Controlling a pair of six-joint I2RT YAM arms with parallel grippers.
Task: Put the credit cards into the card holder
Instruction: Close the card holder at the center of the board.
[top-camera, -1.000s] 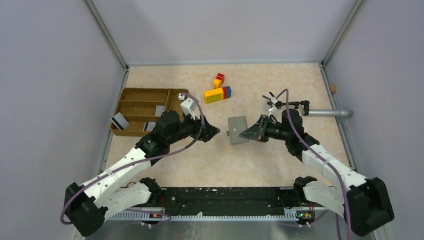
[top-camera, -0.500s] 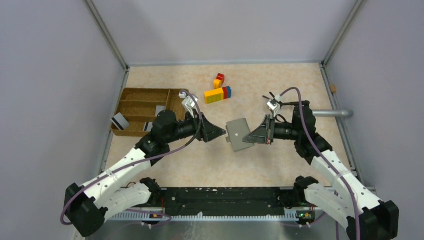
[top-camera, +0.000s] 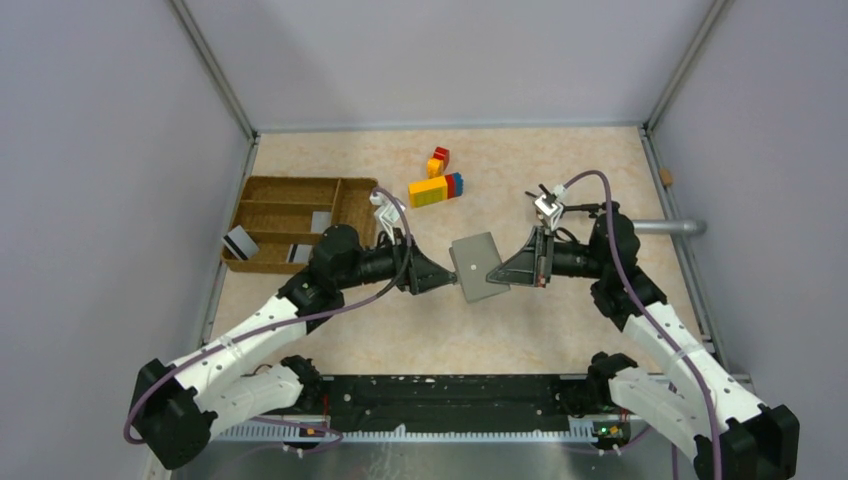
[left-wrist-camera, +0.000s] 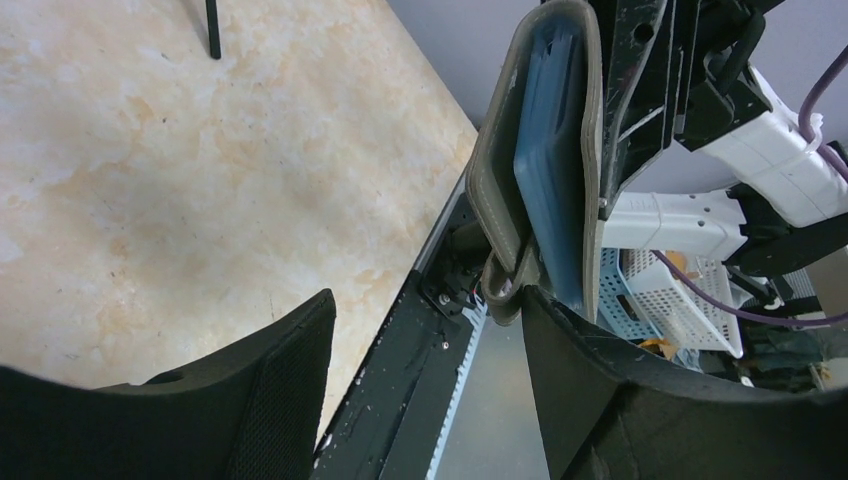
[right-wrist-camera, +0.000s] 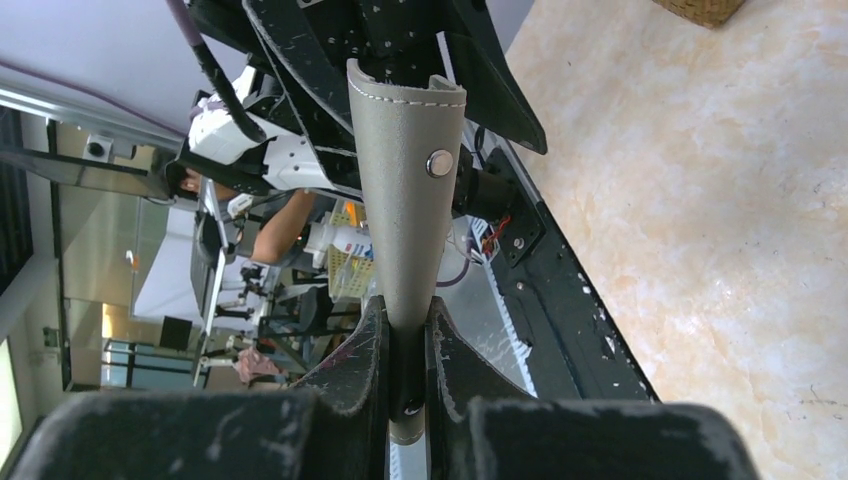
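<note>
Our right claw (right-wrist-camera: 405, 325) clamps the flat grey stitched fold-over card holder (right-wrist-camera: 405, 190) upright; our left claw (left-wrist-camera: 428, 330) stands spread, the holder's edge just before its fingertips.

Grey card holder (top-camera: 472, 262) in right gripper (top-camera: 498, 273)

Grey card holder (top-camera: 478, 266) hangs slightly open; credit cards (top-camera: 238, 242) lie far left.

three cards (top-camera: 237, 243), one card holder (top-camera: 478, 267), one tray (top-camera: 262, 184), two block stacks (top-camera: 436, 190).
</note>
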